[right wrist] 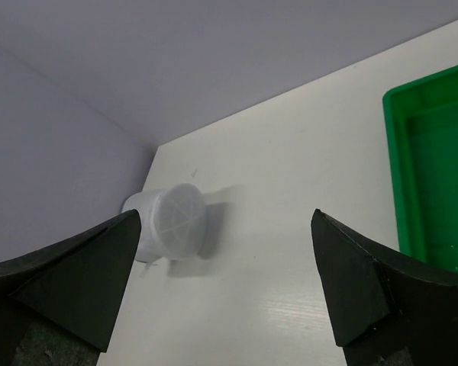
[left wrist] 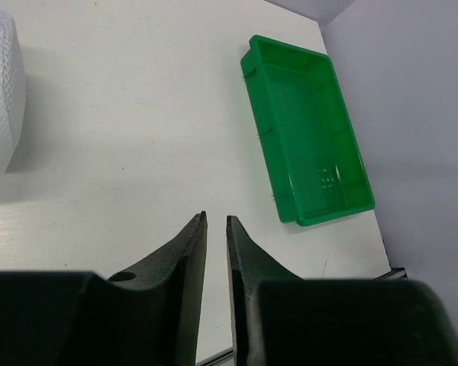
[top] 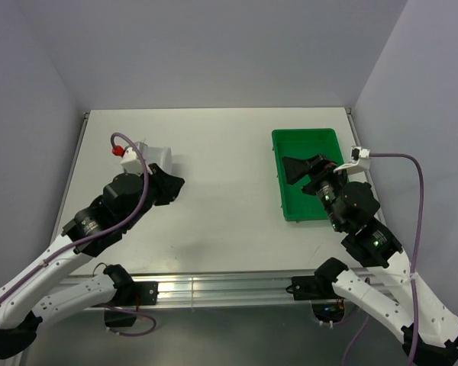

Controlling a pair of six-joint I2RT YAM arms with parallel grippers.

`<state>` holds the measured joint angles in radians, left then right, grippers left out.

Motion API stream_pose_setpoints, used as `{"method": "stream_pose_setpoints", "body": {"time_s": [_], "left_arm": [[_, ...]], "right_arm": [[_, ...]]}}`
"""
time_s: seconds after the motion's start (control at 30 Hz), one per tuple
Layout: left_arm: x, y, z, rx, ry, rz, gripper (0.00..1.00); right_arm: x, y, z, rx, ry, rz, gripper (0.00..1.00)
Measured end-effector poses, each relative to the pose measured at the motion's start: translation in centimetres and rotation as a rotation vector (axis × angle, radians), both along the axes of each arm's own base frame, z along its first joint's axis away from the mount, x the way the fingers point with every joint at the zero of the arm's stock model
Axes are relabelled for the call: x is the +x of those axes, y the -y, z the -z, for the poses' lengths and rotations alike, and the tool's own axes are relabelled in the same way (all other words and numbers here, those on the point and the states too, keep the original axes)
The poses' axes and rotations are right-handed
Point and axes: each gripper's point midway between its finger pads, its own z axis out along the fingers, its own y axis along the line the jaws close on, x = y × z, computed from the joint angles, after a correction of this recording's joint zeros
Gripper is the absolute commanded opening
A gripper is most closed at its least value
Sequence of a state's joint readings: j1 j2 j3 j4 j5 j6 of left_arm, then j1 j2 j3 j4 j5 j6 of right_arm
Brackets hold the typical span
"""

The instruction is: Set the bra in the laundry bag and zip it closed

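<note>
The laundry bag (top: 160, 158) is a pale mesh pouch puffed into a short drum, lying at the left of the table; it also shows in the left wrist view (left wrist: 0, 91) and the right wrist view (right wrist: 175, 221). The bra is not in view. My left gripper (top: 175, 183) sits just in front of and to the right of the bag, not touching it. Its jaws (left wrist: 215, 217) stand a narrow gap apart with only bare table between them. My right gripper (top: 309, 166) hovers over the green tray, its jaws (right wrist: 225, 221) wide open and empty.
The green plastic tray (top: 282, 194) lies at the right of the table, and its floor (left wrist: 305, 130) holds nothing. Grey walls close the back and both sides. A metal rail runs along the near edge by the arm bases.
</note>
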<state>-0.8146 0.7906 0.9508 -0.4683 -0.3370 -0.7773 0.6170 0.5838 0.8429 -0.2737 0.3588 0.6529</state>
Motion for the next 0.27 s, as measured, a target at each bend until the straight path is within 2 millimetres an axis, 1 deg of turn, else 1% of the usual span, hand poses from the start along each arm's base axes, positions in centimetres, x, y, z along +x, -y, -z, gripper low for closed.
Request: {"method": "stream_pose_setpoints", "body": {"time_s": [0.07,0.27], "left_arm": [[0.0,0.0,0.0,0.004,0.004,0.002,0.23],[-0.1,0.0,0.0,0.005,0.005,0.007,0.24]], "right_arm": [[-0.1,0.5,0.4,-0.018,-0.009,0.018,1.00],[0.0,1.0,2.0,-0.074,-0.050,0.039,1.00]]}}
